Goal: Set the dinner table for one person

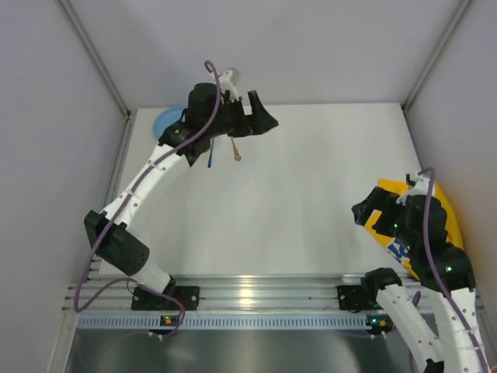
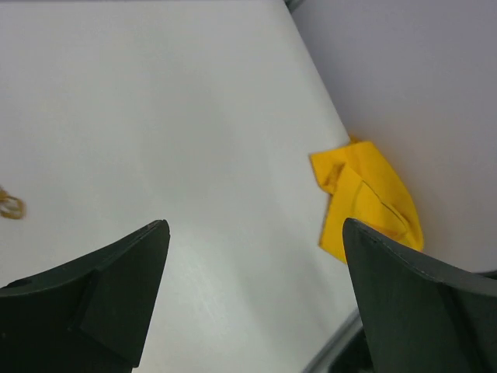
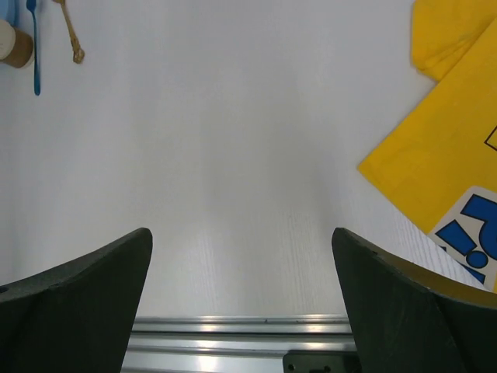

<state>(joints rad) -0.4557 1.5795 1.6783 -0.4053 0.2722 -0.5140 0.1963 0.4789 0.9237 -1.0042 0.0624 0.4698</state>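
The white table (image 1: 311,179) fills the middle of the top view, and its centre is bare. The yellow mat (image 1: 439,221) lies at the right edge, folded over on itself. The blue plate (image 1: 165,121), a blue utensil (image 1: 210,155) and a gold-coloured utensil (image 1: 234,150) sit at the upper left.

The right gripper (image 3: 241,237) hangs wide open and holds nothing. In its own view the mat's edge lies right of the fingers, not between them. The left gripper (image 2: 254,233) is also wide open and empty, raised near the utensils.

The step in hand looks like fetching the mat to the centre. To do it well, the right gripper should shift right until the mat's left edge sits between the fingers. It should then come down low and pinch the whole fold, not just the top layer, so the cloth does not peel open while dragged. A low, slow pull toward the middle should keep the mat flat. The left arm is best kept clear.
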